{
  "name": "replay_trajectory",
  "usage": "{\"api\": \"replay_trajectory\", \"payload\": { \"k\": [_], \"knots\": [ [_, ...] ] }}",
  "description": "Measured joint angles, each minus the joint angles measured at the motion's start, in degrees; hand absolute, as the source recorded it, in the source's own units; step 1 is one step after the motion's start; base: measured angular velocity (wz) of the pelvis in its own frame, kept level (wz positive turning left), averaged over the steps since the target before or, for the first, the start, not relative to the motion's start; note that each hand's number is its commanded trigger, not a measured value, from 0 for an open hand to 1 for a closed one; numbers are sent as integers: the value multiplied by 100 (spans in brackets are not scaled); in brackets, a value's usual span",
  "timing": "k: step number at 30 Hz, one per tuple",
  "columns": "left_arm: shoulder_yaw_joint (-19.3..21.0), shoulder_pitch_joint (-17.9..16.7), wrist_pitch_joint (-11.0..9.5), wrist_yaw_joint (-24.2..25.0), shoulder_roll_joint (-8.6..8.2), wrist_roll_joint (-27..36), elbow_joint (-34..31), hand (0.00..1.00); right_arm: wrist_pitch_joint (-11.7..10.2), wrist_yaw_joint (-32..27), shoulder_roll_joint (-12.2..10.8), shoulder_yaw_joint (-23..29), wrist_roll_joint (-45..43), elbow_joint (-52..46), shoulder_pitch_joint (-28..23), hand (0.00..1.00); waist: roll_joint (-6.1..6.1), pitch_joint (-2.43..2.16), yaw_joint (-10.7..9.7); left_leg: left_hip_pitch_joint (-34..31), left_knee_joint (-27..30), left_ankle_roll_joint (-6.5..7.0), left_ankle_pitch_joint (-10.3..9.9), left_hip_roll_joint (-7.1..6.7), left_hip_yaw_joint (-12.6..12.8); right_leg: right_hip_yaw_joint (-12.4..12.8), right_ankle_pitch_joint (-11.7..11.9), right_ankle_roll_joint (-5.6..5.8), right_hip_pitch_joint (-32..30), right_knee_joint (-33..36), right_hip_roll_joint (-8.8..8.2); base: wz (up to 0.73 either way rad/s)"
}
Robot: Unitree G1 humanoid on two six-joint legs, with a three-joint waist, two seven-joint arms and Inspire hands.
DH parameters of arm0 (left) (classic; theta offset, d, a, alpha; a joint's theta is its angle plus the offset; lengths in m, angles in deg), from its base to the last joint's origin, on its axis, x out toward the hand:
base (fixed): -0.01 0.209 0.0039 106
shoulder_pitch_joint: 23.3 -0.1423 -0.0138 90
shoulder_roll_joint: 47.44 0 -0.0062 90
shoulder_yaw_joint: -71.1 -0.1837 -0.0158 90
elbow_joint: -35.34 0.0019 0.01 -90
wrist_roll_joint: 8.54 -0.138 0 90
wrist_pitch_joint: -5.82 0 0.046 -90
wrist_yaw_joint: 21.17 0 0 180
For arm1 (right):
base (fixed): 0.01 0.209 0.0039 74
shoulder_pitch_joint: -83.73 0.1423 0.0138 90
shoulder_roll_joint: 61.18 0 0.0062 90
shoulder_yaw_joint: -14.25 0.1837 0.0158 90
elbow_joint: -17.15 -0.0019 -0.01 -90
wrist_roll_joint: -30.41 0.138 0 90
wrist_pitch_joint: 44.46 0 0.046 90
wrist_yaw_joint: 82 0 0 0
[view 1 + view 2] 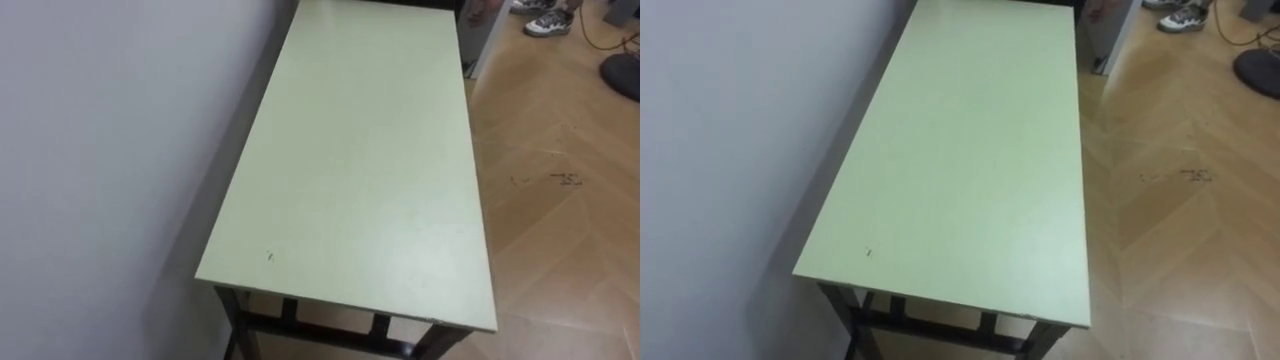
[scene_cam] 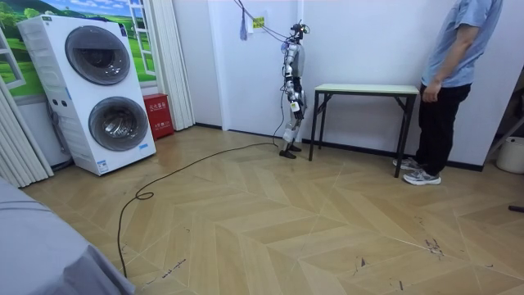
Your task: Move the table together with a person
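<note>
Room view: robot faces one end of the table [image 2: 360, 88], person [image 2: 450, 74] waits opposite, hands [image 2: 294, 105] lowered, clenched or released I cannot tell, so next it should grasp the near edge.

Lt-green table [image 1: 360, 170], dark legs, upright by wall [image 1: 100, 150].

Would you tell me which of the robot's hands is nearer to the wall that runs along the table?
Left. The wall runs along the table on the robot's left. The right hand hangs on its room-facing side, and the left hand is presumably on its wall side.
</note>
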Motion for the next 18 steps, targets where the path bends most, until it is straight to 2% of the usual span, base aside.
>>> {"api": "replay_trajectory", "payload": {
  "k": [4, 7, 10, 18],
  "knots": [
    [65, 19, 254, -344, -74, -883, -8, 0, 116, -44, -4, 16, -4, 72, 94, 0, -16, 5, -43, -6, 9, -1, -1, 1, -12, -2, 0, 0, 10, -6, 4, 0],
    [64, 60, 360, -582, -134, -1174, -17, 0, 194, -108, -34, 47, -4, 147, 170, 0, -22, 4, -90, -6, 10, -2, -1, 2, -6, -1, 0, 0, 8, -7, 4, 0],
    [61, 151, 484, -729, -154, -1236, -13, 0, 247, -185, -50, 46, -37, 147, 217, 0, -28, 4, -157, 2, 8, -2, -1, 8, 18, 24, 1, -1, 5, -7, 5, -3],
    [55, 207, 615, -925, -167, -1243, -3, 0, 243, -218, -58, 51, -60, 150, 218, 0, -27, 10, -173, 82, -34, -34, -30, 74, 222, 220, 18, -28, -5, -3, 63, -13]
  ]
}}
